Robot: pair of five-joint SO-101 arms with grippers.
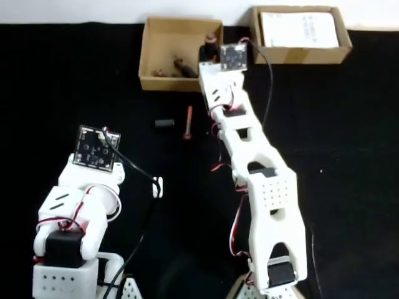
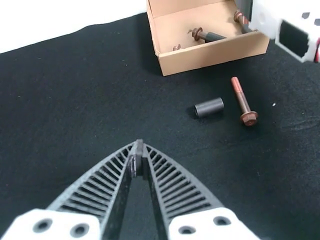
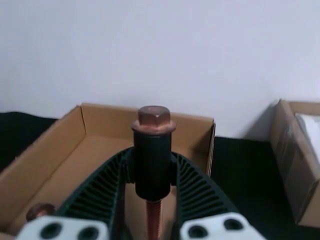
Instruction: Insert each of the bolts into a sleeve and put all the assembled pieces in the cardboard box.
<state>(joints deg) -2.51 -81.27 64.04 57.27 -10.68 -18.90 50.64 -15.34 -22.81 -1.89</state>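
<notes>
As its wrist view reveals, right claw (image 3: 152, 154) clasps sleeved bolt (image 3: 153, 172).

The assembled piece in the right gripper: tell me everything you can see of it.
The assembled piece is a copper-coloured bolt through a matte black sleeve. Its flanged hex head sits on the sleeve's top end; the threaded shank sticks out below. It looks upright, clamped at the sleeve by the right gripper's ribbed fingers, over the open cardboard box, touching nothing else.

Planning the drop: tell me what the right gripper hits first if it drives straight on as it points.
Probably the brown cardboard box, its floor near the far wall; depth is unclear.
</notes>
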